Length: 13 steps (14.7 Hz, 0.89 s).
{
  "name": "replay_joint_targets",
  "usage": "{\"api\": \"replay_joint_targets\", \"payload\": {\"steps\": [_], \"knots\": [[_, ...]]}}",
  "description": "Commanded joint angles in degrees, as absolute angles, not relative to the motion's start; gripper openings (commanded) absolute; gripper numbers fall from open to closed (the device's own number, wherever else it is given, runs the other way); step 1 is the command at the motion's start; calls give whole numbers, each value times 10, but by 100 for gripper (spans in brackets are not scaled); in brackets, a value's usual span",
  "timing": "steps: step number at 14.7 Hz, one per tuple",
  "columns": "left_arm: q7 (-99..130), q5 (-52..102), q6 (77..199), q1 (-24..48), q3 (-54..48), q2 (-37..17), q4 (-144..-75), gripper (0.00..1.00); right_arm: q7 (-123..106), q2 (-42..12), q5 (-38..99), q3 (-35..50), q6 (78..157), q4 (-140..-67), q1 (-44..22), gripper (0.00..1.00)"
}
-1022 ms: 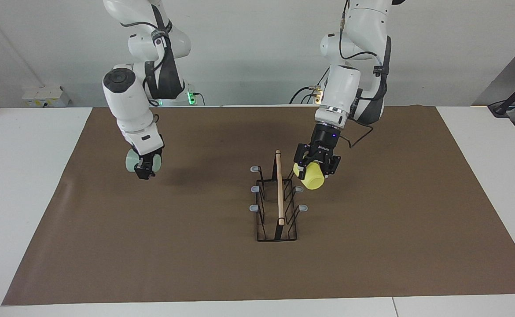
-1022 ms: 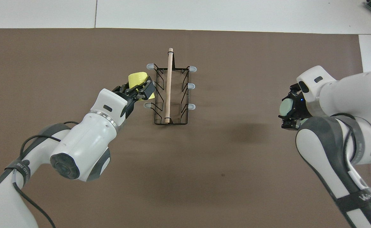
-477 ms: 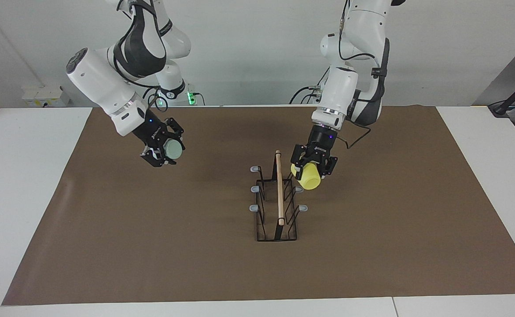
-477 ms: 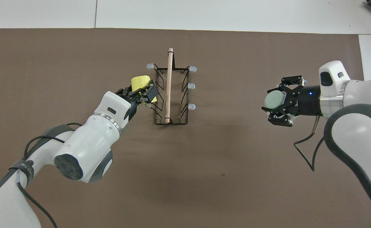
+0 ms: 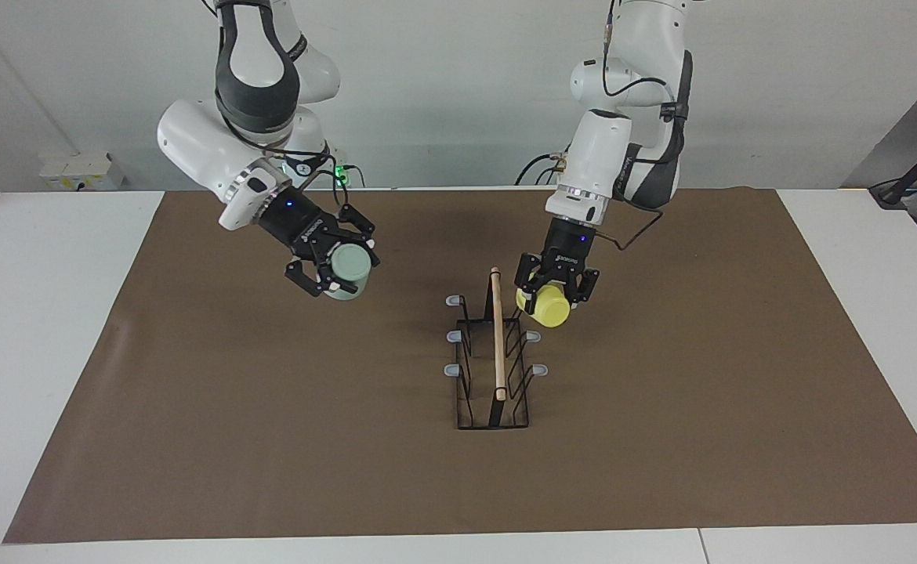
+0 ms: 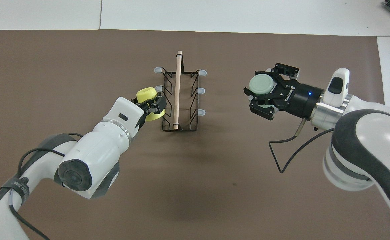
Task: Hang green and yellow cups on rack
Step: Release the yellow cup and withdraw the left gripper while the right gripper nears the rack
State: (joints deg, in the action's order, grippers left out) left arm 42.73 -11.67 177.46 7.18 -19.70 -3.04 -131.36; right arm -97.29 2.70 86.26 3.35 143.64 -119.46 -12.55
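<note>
Left gripper (image 5: 550, 291) is clamping the yellow cup (image 5: 550, 306) just beside the rack (image 5: 493, 368); right gripper (image 5: 331, 266) is clamping the green cup (image 5: 348, 269).

The yellow cup is hanging tilted in the air at the prongs on the rack's side toward the left arm's end. The green cup is riding over the brown mat (image 5: 270, 439), well apart from the rack, toward the right arm's end.

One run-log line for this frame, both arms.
left gripper: shut on yellow cup, beside rack prongs | right gripper: shut on green cup, over mat | hung: none
</note>
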Motion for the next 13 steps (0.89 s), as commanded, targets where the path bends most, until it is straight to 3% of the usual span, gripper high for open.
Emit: {"api": "replay_joint_targets", "payload": {"steps": [1,5,11,13], "knots": [[441,-125,1726,71,-210,-2,-1323,0,-1008,46,1001,33,1498,-1208,-181,0],[448,-124,1656,71,-216,14,-1315,0,-1103,36,1105,34,1520,-1204,-200,0],[446,-119,1595,72,-228,12,-1296,0,-1266,-12,1274,39,1475,-1200,-204,0],[446,-117,1588,70,-228,6,-1282,5,-1285,-25,1318,40,1477,-1199,-231,0]]}}
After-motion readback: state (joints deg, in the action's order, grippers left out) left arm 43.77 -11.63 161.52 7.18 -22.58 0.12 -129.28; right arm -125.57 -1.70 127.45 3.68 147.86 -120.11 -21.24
